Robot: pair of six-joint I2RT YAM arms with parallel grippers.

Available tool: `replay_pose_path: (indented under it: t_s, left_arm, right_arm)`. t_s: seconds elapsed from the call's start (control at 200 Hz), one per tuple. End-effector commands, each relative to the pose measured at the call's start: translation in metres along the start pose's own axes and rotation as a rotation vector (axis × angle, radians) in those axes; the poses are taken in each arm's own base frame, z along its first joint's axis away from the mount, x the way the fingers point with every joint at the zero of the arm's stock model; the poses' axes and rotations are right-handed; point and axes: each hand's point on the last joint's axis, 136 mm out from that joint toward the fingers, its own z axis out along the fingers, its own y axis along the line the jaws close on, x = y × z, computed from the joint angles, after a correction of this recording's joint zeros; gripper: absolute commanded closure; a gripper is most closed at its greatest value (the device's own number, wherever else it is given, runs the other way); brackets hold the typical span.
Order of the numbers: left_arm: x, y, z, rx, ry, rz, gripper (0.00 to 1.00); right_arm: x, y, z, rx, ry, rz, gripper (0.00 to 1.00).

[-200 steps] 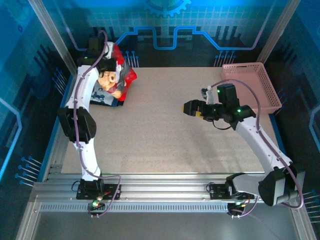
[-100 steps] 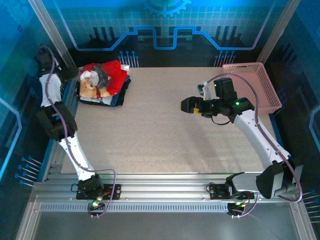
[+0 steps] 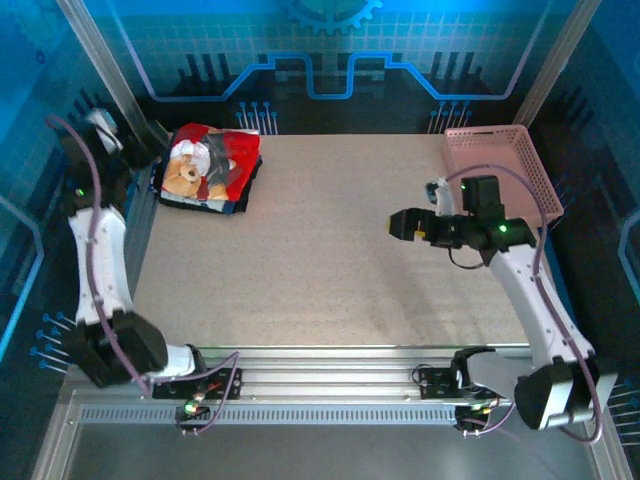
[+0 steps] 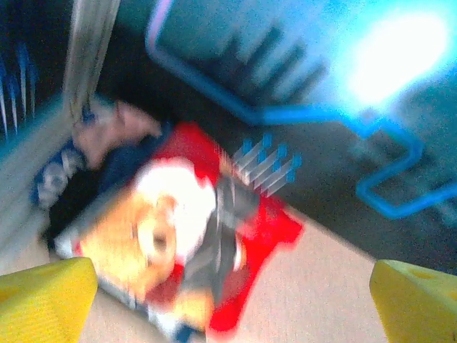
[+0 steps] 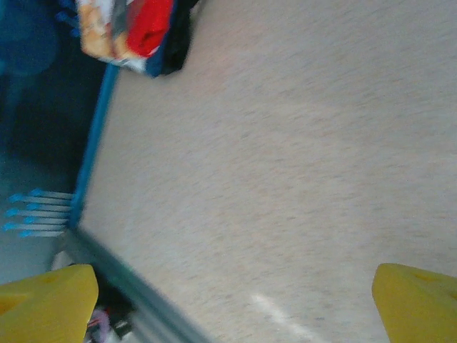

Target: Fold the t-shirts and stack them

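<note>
The red t-shirt (image 3: 215,160) with its teddy-bear print lies folded on top of the navy t-shirt (image 3: 216,206) at the table's far left corner. My left gripper (image 3: 148,152) hangs open just left of the stack, off the table's edge, touching nothing. The blurred left wrist view has the red shirt (image 4: 264,229) and navy cloth (image 4: 107,179) ahead of the open left gripper (image 4: 232,304). Out over the table's right-middle, my right gripper (image 3: 403,225) is open and empty. In the right wrist view, that gripper (image 5: 232,304) stays above bare table, with the stack (image 5: 139,28) far off.
A pink lattice basket (image 3: 520,145) stands at the far right corner, just behind the right arm. The beige table (image 3: 320,250) stretches between the stack and the right gripper. Blue frame rails edge the table's left side (image 5: 93,150).
My left gripper has opened, let go of the red shirt and swung left off the table. The shirt has settled flat on the navy one. The right gripper has drawn back rightward.
</note>
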Motion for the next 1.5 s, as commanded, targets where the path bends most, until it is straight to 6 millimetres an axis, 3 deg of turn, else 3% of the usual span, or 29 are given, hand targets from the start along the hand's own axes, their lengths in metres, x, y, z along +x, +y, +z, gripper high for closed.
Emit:
replay_pose_path:
  t_s: [0.0,0.085,0.195,0.275,0.36,0.43,0.555,0.665,0.73,0.79,0.86,1.496]
  left_arm:
    - [0.070,0.004,-0.017,-0.037,0.018,0.027,0.01]
    - [0.121,0.030,-0.023,-0.092,0.004,0.056,0.01]
    - [0.167,0.055,-0.022,-0.111,-0.057,0.160,0.01]
    - [0.187,0.070,-0.020,-0.124,-0.109,0.238,0.01]
    - [0.192,0.072,-0.014,-0.105,-0.200,0.313,0.01]
    - [0.196,0.075,-0.004,-0.091,-0.254,0.359,0.01]
    - [0.207,0.070,0.024,-0.047,-0.231,0.392,0.01]
    - [0.195,0.060,0.049,-0.023,-0.310,0.442,0.01]
    - [0.216,0.061,0.077,-0.007,-0.221,0.482,0.01]
    - [0.225,0.061,0.089,-0.012,-0.169,0.521,0.01]
    - [0.215,0.066,0.092,-0.063,-0.163,0.481,0.01]
    - [0.218,0.065,0.094,-0.059,-0.155,0.494,0.01]
  right_arm:
    - [0.000,-0.061,-0.017,0.285,-0.098,-0.062,0.00]
    - [-0.001,-0.108,-0.019,0.467,-0.182,-0.050,0.00]
    - [0.000,-0.161,-0.016,0.655,-0.315,-0.073,0.00]
    - [0.005,-0.185,-0.006,0.705,-0.387,-0.121,0.00]
    - [0.010,-0.199,0.002,0.719,-0.455,-0.116,0.00]
    - [0.008,-0.202,0.009,0.690,-0.531,-0.142,0.00]
    - [-0.020,-0.188,0.009,0.648,-0.685,-0.228,0.00]
    - [-0.042,-0.190,0.028,0.656,-0.640,-0.326,0.00]
    - [-0.042,-0.197,0.047,0.641,-0.613,-0.360,0.00]
    - [-0.043,-0.203,0.066,0.650,-0.608,-0.401,0.00]
    - [-0.043,-0.202,0.068,0.669,-0.567,-0.391,0.00]
    - [-0.041,-0.201,0.071,0.654,-0.547,-0.398,0.00]
